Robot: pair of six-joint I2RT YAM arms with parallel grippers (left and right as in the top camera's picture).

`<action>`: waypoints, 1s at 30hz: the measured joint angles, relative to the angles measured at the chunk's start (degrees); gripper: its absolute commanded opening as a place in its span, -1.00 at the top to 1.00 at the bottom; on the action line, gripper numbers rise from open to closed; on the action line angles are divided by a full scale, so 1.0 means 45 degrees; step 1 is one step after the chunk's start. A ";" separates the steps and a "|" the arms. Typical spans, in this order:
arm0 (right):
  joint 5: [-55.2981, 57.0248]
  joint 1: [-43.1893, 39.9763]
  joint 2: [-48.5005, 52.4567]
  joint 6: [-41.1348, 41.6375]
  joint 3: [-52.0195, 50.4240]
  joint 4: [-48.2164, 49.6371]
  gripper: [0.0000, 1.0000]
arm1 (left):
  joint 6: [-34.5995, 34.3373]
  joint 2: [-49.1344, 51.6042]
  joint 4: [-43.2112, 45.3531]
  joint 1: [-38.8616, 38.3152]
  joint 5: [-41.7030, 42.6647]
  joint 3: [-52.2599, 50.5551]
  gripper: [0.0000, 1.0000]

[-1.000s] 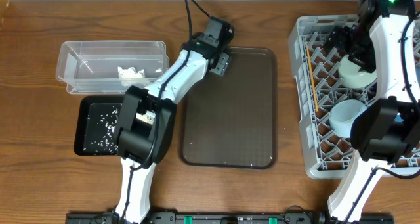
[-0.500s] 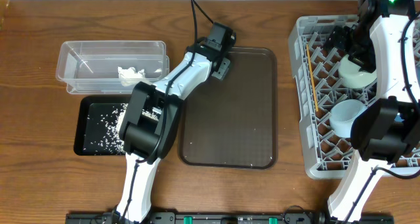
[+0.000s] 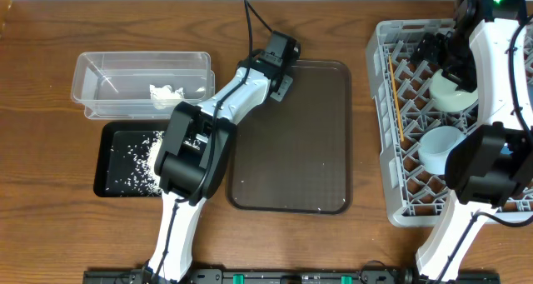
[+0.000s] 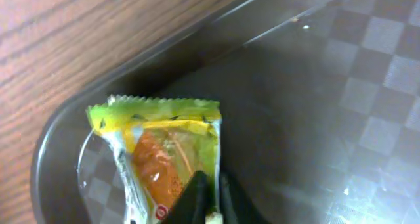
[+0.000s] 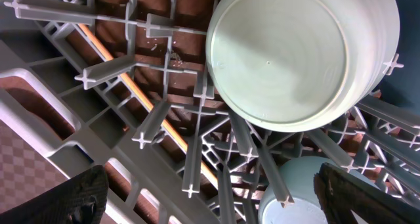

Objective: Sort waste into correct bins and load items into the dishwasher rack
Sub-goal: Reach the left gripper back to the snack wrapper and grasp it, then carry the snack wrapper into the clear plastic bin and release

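Left gripper is at the far-left corner of the brown serving tray. Its jaws are closed right down, pinching the near edge of the snack wrapper. The wrapper is yellow-green with an orange patch and a zigzag top edge. It sits in the tray's rounded corner, just inside the rim. Can't tell if it's lifted off the tray floor or resting on it.

Right gripper hangs over the far part of the dishwasher rack, jaws spread as wide as they go, nothing between them. The dark fingers show only at the bottom corners of the right wrist view.

The rack is on the right side of the wooden table. A mint bowl stands tilted on its edge among the pegs, right under the right gripper. The second mint bowl is nearer, also in the rack. The wooden stick lies along the rack's left side, running far to near, down between the pegs.

The clear tub is far left on the table, with the crumpled white tissue inside near its right end. The black tray sits just near of the tub, touching or almost touching it. Rice grains are scattered over its floor. The left arm crosses over the black tray's right edge.
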 measured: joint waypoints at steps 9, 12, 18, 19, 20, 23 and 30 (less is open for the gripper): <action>0.0000 0.0000 0.0000 0.0000 0.0000 0.0000 -0.99 | -0.0277 -0.0971 -0.0073 0.0000 0.0000 -0.0005 0.88; 0.0000 0.0000 0.0000 0.0000 0.0000 0.0000 -0.98 | -0.0486 -0.2113 -0.0068 0.0000 0.0000 -0.0010 0.88; 0.0000 0.0000 0.0000 0.0000 0.0000 0.0000 -0.99 | -0.1681 -0.4643 -0.0005 0.0253 -0.0695 -0.0010 0.88; 0.0000 0.0000 0.0000 0.0000 0.0000 0.0000 -0.99 | -0.1991 -0.4945 -0.0010 0.0408 -0.0928 -0.0010 0.88; 0.0000 0.0000 0.0000 0.0000 0.0000 0.0000 -0.99 | -0.2467 -0.5255 -0.0049 0.0656 -0.1219 -0.0010 0.88; 0.0000 0.0000 0.0000 0.0005 0.0000 0.0000 -0.98 | -0.4206 -0.5731 -0.0583 0.1661 -0.1982 0.0000 0.88; -0.0005 0.0000 0.0000 0.0005 0.0000 0.0000 -0.98 | -0.9476 -0.5474 -0.2545 0.4614 -0.2667 -0.0005 0.88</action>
